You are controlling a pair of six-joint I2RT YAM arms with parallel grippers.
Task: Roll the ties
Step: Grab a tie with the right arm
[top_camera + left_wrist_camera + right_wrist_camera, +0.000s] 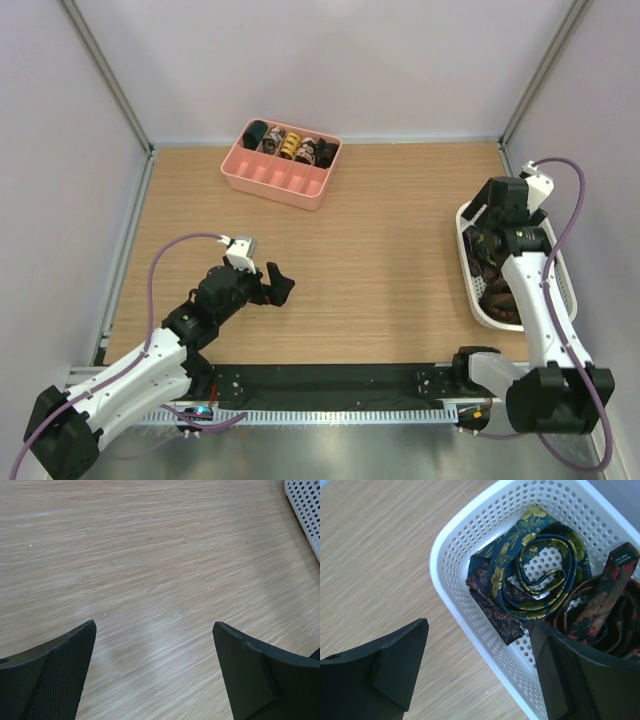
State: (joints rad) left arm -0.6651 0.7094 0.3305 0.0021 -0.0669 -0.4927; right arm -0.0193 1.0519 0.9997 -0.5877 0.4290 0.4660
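Several loose ties (497, 295) lie heaped in a white perforated basket (563, 275) at the table's right edge. The right wrist view shows a navy tie with yellow-green leaves (540, 575) loosely coiled on top. Beside it lie a brown patterned tie (492, 605) and a black-and-red tie (605, 605). My right gripper (479, 624) hangs open above the basket's rim (445, 545), one finger over the wood and one over the ties. My left gripper (268, 287) stands open over bare wood at the near left, with nothing between its fingers (60, 670). Rolled ties (290, 147) sit in a pink tray.
The pink tray (272, 184) stands at the back centre, its rear row holding the coils and its front slots empty. Grey walls close off the back and both sides. A corner of the white basket (305, 510) shows in the left wrist view.
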